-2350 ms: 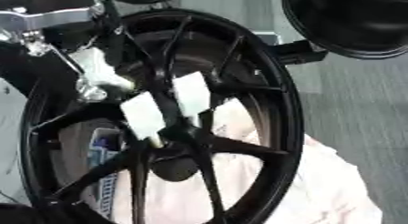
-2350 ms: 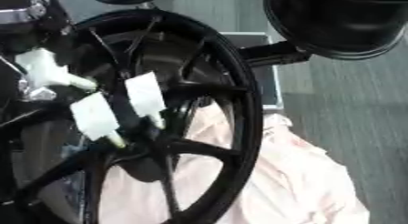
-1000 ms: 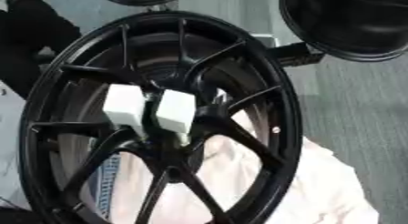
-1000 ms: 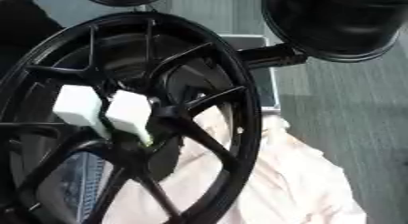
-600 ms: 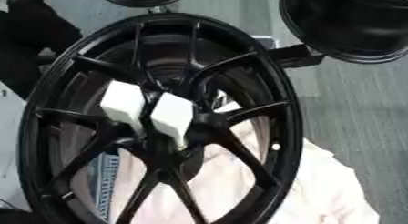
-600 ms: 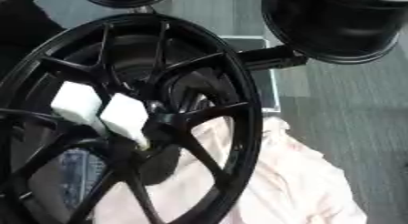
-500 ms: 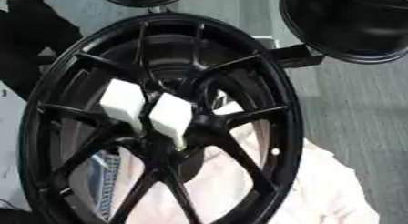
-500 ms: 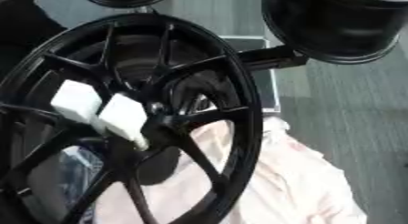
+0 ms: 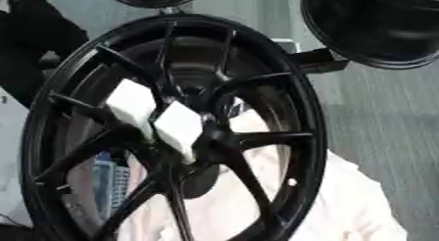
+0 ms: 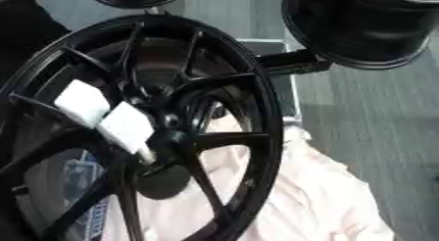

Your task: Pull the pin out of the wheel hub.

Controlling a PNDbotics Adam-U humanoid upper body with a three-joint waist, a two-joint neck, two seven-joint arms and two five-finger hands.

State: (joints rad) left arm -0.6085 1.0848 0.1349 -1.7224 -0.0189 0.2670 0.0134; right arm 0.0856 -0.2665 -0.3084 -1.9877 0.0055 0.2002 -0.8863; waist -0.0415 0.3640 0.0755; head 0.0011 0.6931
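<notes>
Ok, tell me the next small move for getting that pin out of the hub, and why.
Probably bring a hand up to the centre of the wheel hub, since no robot hand shows in either view. Two white blocks sit on the spokes right at the hub, and a pale stub pokes out below them; whether that is the pin cannot be told, so approach slowly.

Neither of the robot's hands is seen in the left eye view or the right eye view, so nothing can be said of how the fingers are held. Only a big black soft-edged shape (image 9: pixel 34 44) is seen at the upper left side. It cannot be told whether it is part of the robot's left arm.
</notes>
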